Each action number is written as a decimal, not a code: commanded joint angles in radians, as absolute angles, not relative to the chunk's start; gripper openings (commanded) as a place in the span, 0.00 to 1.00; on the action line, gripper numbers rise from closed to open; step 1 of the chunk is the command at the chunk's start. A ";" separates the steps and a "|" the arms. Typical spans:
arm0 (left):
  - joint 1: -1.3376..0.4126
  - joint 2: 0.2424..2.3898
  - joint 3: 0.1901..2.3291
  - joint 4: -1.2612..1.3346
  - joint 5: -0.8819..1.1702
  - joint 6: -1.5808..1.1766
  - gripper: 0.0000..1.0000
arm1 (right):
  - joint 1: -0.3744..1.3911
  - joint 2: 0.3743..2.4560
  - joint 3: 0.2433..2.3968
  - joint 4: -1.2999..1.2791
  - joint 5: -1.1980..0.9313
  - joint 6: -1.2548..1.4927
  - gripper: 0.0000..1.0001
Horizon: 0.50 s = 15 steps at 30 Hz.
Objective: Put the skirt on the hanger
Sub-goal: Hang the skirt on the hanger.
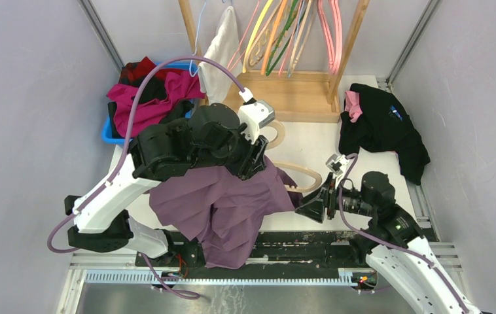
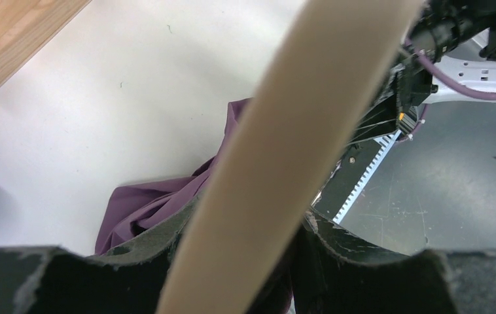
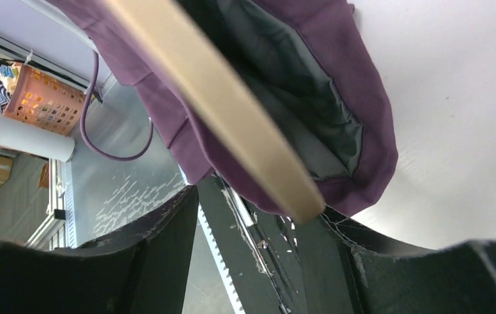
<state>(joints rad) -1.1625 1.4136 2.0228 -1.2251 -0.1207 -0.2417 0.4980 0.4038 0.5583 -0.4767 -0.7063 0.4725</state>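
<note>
The purple skirt (image 1: 222, 206) hangs in the air above the white table near the front edge, partly draped over a beige wooden hanger (image 1: 303, 173). My left gripper (image 1: 253, 163) is above the skirt and shut on the hanger's bar, which runs between its jaws in the left wrist view (image 2: 284, 150), with the skirt (image 2: 157, 203) below. My right gripper (image 1: 302, 205) is open at the skirt's right edge. In the right wrist view the hanger's end (image 3: 212, 98) and the skirt's hem (image 3: 363, 111) sit just ahead of the open right gripper (image 3: 258, 248), not held.
A blue bin (image 1: 109, 134) of red and magenta clothes stands at the back left. A wooden rack (image 1: 294, 98) with several coloured hangers and a white cloth (image 1: 219, 55) stands at the back. A black garment (image 1: 383, 127) lies at the right. A black rail (image 1: 298, 245) runs along the front edge.
</note>
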 commanded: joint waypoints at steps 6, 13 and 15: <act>-1.161 1.425 2.105 -1.152 -0.117 -0.239 0.03 | 0.606 0.473 0.491 -0.281 -0.646 0.491 0.60; -1.160 1.431 2.111 -1.154 -0.114 -0.238 0.03 | 0.754 0.574 0.498 -0.219 -0.478 0.432 0.60; -1.160 1.432 2.114 -1.156 -0.114 -0.238 0.03 | 0.803 0.624 0.502 -0.198 -0.434 0.417 0.59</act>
